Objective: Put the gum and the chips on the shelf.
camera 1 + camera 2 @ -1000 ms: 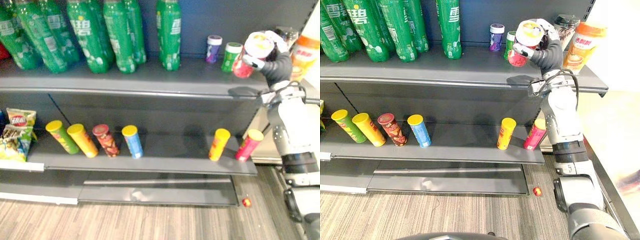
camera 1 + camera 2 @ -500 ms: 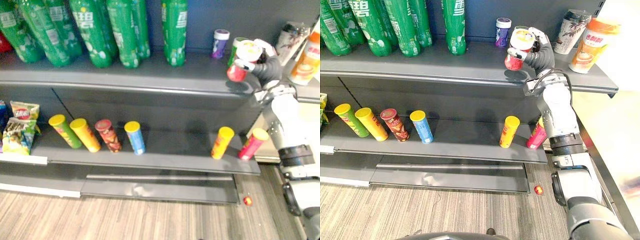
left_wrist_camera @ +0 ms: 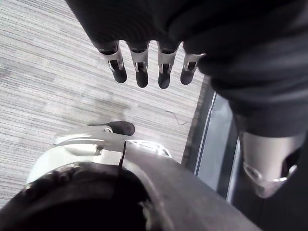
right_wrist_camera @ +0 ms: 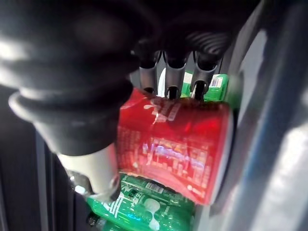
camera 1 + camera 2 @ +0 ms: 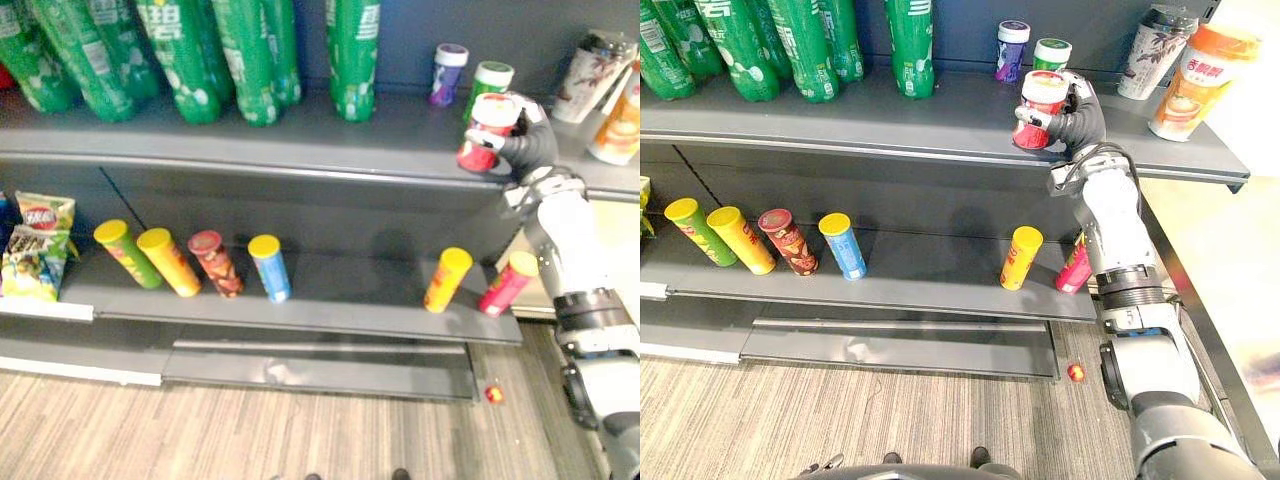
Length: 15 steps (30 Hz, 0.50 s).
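One red gum jar [image 5: 1042,108] is grasped by the right robot hand [image 5: 1080,121] over the top shelf [image 5: 840,122]. The left robot hand [image 3: 140,71] hangs released.

The gum jar [image 5: 1043,108] is red with a white lid. The bottles [image 5: 910,45] are green with white marks. The shelf [image 5: 840,120] is dark grey. There is a yellow chip can [image 5: 446,280], a pink chip can [image 5: 507,284] and a blue chip can [image 5: 269,268] with a yellow lid. The floor [image 5: 840,420] has grey-brown stripes.
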Tool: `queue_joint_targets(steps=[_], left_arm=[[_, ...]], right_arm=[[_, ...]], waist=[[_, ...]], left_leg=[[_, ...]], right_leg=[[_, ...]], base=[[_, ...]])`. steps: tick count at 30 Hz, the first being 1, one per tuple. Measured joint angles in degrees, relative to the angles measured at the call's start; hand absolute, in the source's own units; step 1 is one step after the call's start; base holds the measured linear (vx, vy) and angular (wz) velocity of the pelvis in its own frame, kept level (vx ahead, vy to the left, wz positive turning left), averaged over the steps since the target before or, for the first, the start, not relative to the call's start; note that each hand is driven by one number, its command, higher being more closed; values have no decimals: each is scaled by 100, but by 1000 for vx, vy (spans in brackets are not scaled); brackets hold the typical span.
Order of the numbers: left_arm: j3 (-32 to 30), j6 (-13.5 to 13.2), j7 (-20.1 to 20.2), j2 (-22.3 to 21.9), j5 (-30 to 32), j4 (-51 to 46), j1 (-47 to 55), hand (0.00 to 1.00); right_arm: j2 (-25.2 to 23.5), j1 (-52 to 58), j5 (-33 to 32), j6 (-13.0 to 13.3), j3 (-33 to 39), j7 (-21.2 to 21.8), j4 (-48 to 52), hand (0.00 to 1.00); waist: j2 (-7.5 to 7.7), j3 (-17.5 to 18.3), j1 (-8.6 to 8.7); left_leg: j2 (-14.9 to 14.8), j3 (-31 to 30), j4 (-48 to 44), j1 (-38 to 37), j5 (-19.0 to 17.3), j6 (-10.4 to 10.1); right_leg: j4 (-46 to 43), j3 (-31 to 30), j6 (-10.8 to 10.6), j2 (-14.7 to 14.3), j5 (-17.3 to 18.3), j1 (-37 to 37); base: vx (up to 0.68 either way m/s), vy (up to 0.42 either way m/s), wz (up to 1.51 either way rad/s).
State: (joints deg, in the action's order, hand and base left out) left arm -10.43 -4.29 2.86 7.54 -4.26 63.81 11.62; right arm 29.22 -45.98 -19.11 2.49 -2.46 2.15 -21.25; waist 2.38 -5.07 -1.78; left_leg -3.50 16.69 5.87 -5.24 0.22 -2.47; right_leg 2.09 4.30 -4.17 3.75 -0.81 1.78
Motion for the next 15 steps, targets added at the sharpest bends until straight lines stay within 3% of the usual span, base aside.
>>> queue_joint_targets(steps=[15], left_arm=[[1,-2,0,8,-16,-16,-11,0]], right_arm=[[-200,-10,351,82,302,-88,-201,100]], waist=[[66,-52,-7]], left_leg=[[4,-17,1,-26,-2,-2]], right_leg=[[16,26,-1,9,1,52]], base=[[0,0,0]])
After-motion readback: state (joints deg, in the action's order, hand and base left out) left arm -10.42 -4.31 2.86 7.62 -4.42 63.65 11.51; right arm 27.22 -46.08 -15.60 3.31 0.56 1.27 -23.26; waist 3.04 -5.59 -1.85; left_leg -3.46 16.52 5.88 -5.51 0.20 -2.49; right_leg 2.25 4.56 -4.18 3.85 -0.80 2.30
